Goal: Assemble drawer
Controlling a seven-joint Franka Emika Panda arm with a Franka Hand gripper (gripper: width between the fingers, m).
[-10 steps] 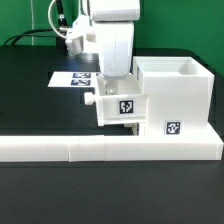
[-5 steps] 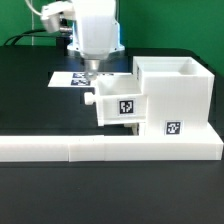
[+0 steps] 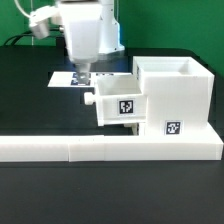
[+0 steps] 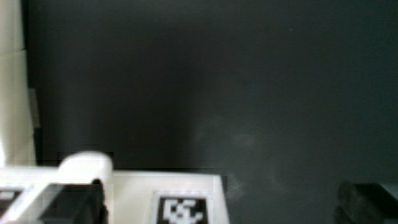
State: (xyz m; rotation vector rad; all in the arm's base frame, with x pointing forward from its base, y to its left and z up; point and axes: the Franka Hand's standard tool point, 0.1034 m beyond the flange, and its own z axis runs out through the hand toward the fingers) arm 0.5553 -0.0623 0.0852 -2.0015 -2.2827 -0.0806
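Observation:
The white drawer case (image 3: 176, 92) stands on the exterior view's right, with a square tag low on its front. One knobbed tray (image 3: 122, 104) sits part way into it, its tag facing front and its knob (image 3: 89, 99) pointing to the exterior view's left. My gripper (image 3: 82, 73) hangs open and empty just left of and above that knob, apart from the tray. In the wrist view the gripper (image 4: 214, 205) spans a white tagged surface, with dark fingers (image 4: 64, 205) at both sides and the knob (image 4: 80, 166) beside one. A second, closed tray shows partly below the open one.
The marker board (image 3: 70, 79) lies on the black table behind the gripper; the tagged white surface in the wrist view (image 4: 178, 200) seems to be the tray front. The long low white border wall (image 3: 90, 150) runs along the front, against the case.
The gripper has left the tray, risen a little and moved to the exterior view's left, over the black table. The tray and case have not moved.

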